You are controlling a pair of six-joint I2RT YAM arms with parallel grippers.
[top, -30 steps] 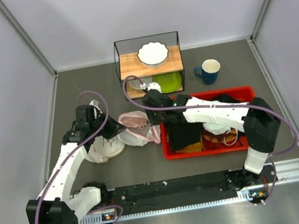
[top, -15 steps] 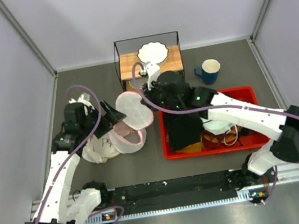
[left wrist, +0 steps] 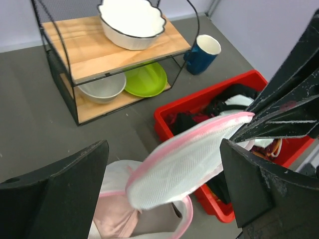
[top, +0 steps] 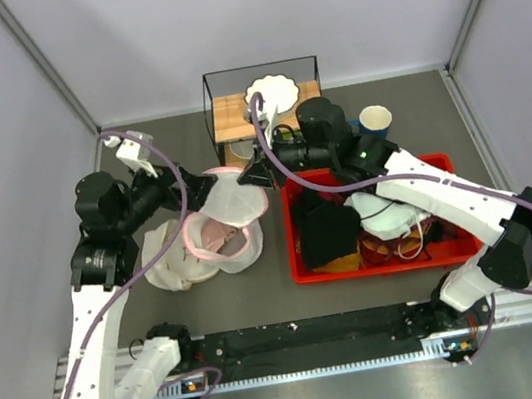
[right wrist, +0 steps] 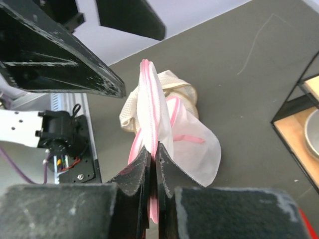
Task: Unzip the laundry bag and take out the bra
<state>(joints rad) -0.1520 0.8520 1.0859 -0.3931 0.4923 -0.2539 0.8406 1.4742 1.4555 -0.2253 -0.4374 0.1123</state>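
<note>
Pink-rimmed mesh flap point(top: 235, 194) of the laundry bag point(top: 235, 252) now rises higher than a second ago, pinched tight in our right gripper point(right wrist: 153, 148), our left gripper point(top: 207, 182) spread empty, so we judge the bra point(top: 213, 236) reachable.

- We count two robot arms: the left arm point(top: 91, 320) and the right arm point(top: 436, 196).
- We count two grippers: the left gripper point(left wrist: 163, 149) and the right gripper point(right wrist: 155, 149).
- We see one laundry bag point(top: 236, 199).
- We see one bra point(top: 213, 236), as far as the mesh lets us tell.
- We see one cream garment point(top: 167, 266).
- We see one wire rack point(left wrist: 89, 50), with two wooden shelves.
- We count two bowls: a white bowl point(left wrist: 132, 20) and a grey bowl point(left wrist: 102, 88).
- We see one green plate point(left wrist: 146, 79).
- We see one blue mug point(left wrist: 201, 53).
- We see one red bin point(top: 358, 270); the clothes heaped in it are too tangled for us to count.
</note>
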